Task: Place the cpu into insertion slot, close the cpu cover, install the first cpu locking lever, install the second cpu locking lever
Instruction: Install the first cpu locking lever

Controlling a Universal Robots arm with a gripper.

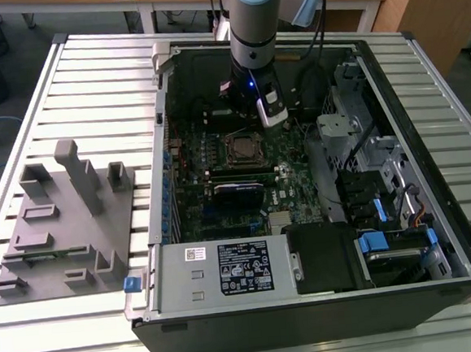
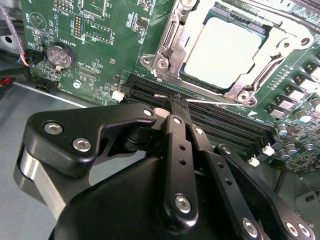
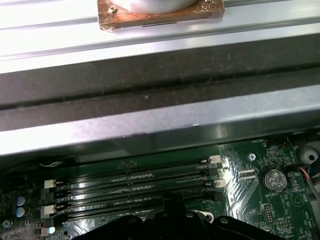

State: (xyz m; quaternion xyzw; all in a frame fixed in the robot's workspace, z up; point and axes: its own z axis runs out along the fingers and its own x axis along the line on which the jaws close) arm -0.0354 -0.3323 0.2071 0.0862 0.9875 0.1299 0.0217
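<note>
slatted table (image 1: 73, 83) holds the open case (image 1: 311, 309). gripper (image 1: 273, 117), jaws pressed together, hovers at one o'clock of the cpu (image 1: 241, 148), exterior view.

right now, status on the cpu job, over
Hand shut over memory slots. Cpu seated, cpu cover down. Thin silver rod at the hand's tip.

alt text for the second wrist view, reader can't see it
A black metal gripper, shut, has its tip by the long black memory slots of a green circuit board. Beyond it, the square cpu with a pale silver top lies framed by the thin silver metal cpu cover.
</note>
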